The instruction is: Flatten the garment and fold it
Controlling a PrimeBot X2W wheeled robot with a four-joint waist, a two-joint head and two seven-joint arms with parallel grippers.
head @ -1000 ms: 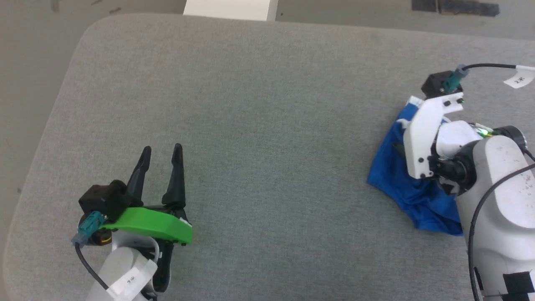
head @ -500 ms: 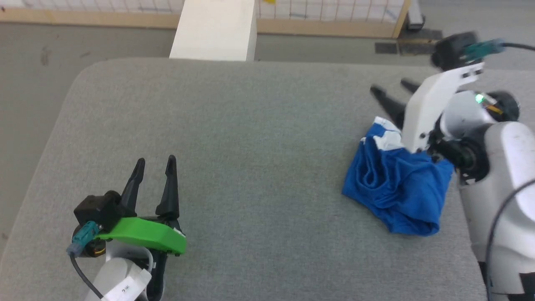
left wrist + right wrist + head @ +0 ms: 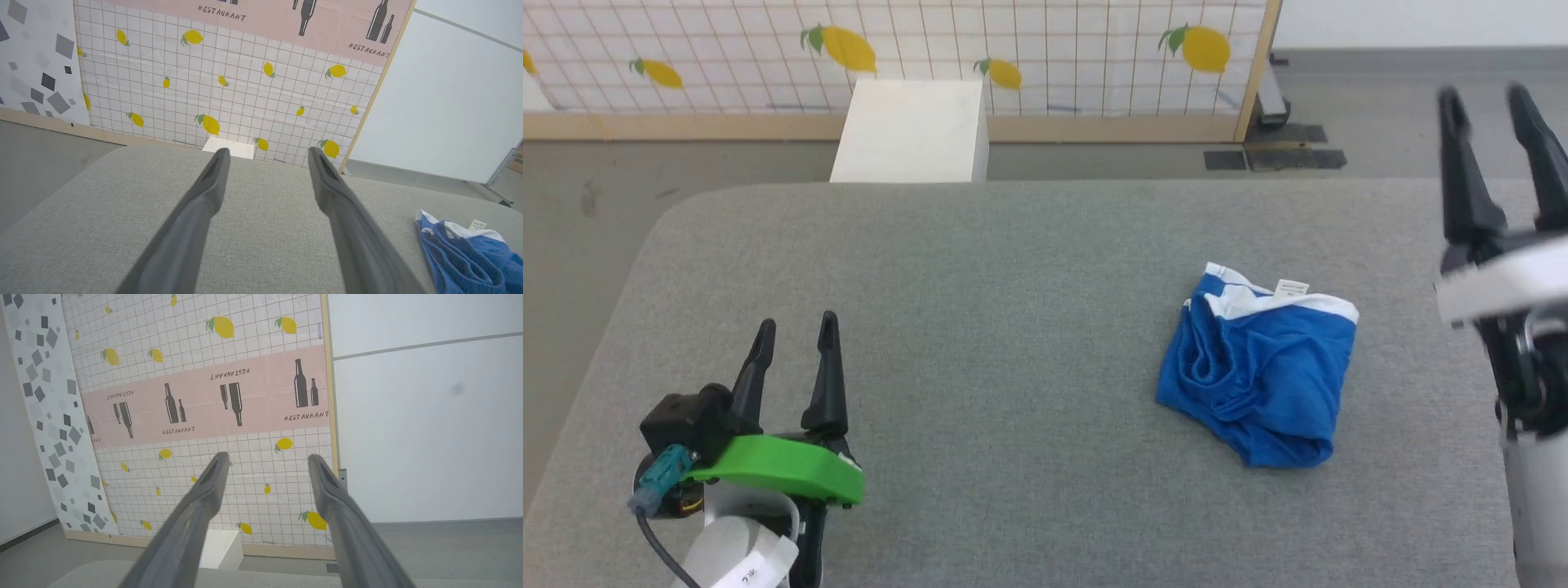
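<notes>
Beyond the garment (image 3: 1258, 376), white box (image 3: 911, 131), lemon screen (image 3: 1054, 57)

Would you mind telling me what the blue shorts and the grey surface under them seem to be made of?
The blue shorts look like a soft, matte knit, likely a synthetic sports fabric: they slump in rounded folds. The grey surface looks like matte woven upholstery cloth with a fine flecked weave; its rounded corner hints at padding, though that is unsure.

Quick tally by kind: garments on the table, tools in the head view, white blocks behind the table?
Garments: 1, the blue shorts
Tools: 2, left tool and right tool
White blocks: 1, the white block
Total: 4
</notes>
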